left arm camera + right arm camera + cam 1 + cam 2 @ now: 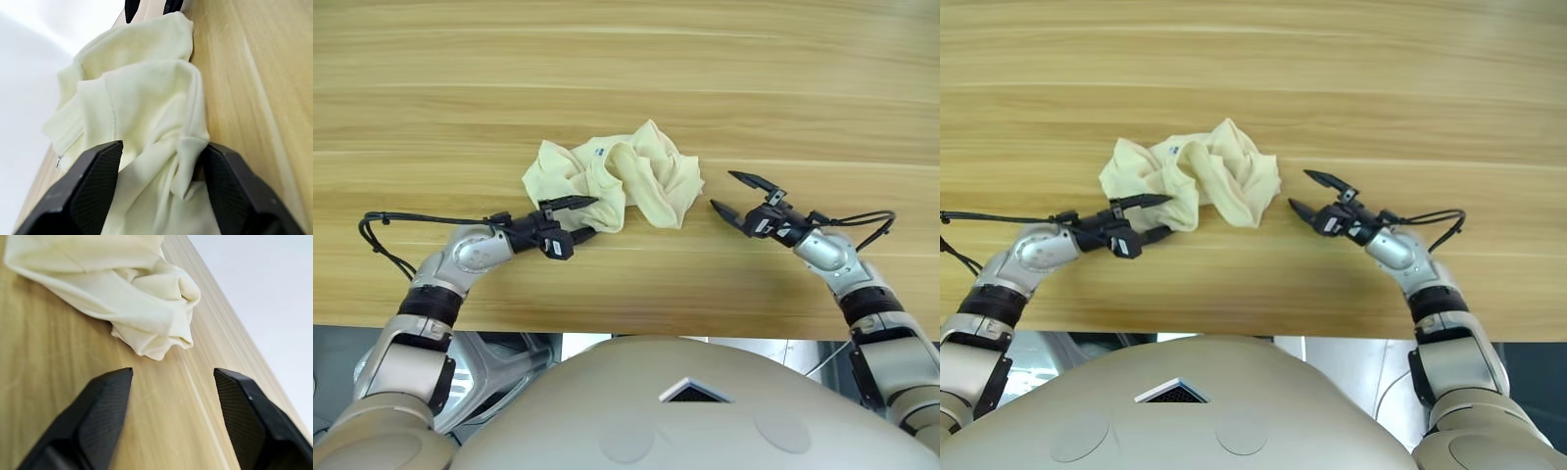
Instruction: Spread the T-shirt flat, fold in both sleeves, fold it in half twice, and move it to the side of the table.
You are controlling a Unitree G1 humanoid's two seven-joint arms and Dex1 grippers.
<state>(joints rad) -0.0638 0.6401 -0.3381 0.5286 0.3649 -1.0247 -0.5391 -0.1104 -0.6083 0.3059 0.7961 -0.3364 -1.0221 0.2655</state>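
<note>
- A pale yellow, crumpled cloth T-shirt (625,178) lies bunched in a loose heap on the light brown, wood-grain table (626,59). It sits a little left of the scene's middle and nearer the near edge than the far one.
- The shirt is not spread. Its folds are piled over one another, with one rounded lobe to the left, a taller ridge in the middle and a hanging flap to the right.
- The left gripper (590,217) is at the heap's near-left corner, with its arm coming in from the left along the near part of the table.
- Its two black fingers (93,183) are spread apart. A bunched fold of the shirt lies in the gap between them, and the cloth touches the inner face of at least one finger. The pincer is released, not clenched on the fabric.
- The right gripper (723,191) is just beside the shirt's right flap, apart from the cloth and over bare wood.
- Its black fingers (102,416) are also spread wide and released, holding nothing, with their tips pointing left toward the heap.
- The right arm comes in from the near right corner of the table.
</note>
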